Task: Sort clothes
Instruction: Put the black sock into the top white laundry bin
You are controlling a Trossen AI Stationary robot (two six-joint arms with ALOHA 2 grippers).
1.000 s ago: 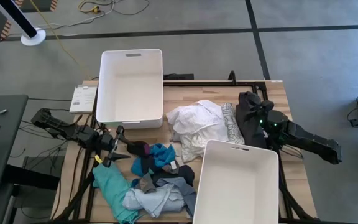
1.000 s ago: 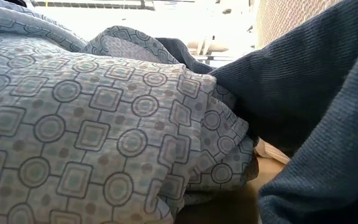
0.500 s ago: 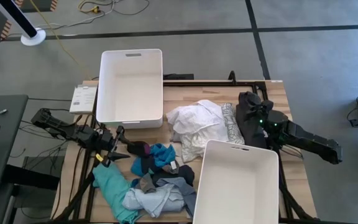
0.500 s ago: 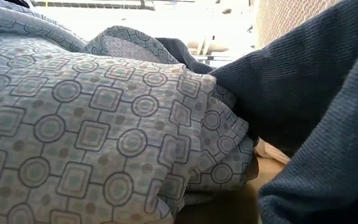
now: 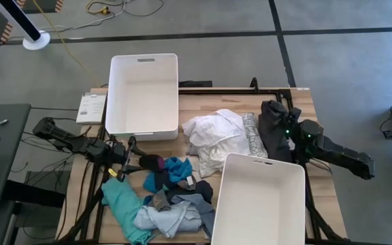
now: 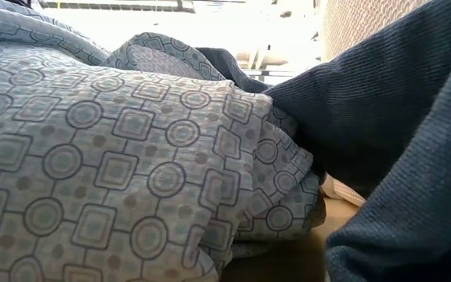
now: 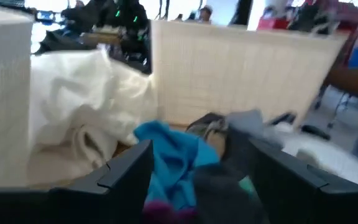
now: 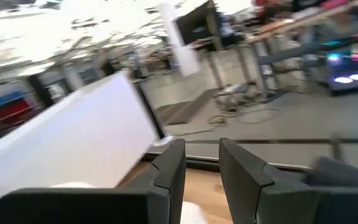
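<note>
right fingers (image 8: 166,171): narrow gap, empty | white bin (image 8: 73,155) ahead | wooden table (image 8: 210,193)

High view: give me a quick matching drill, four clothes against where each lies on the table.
Things:
1. white garment
2. teal garment
3. dark grey garment
4. pale blue garment

Places:
A. by the right gripper, at the table's right edge
B. mid-table, between the two bins
C. below the left gripper
D. front edge, left of the near bin

Pairs: 1-B, 2-C, 3-A, 4-D
</note>
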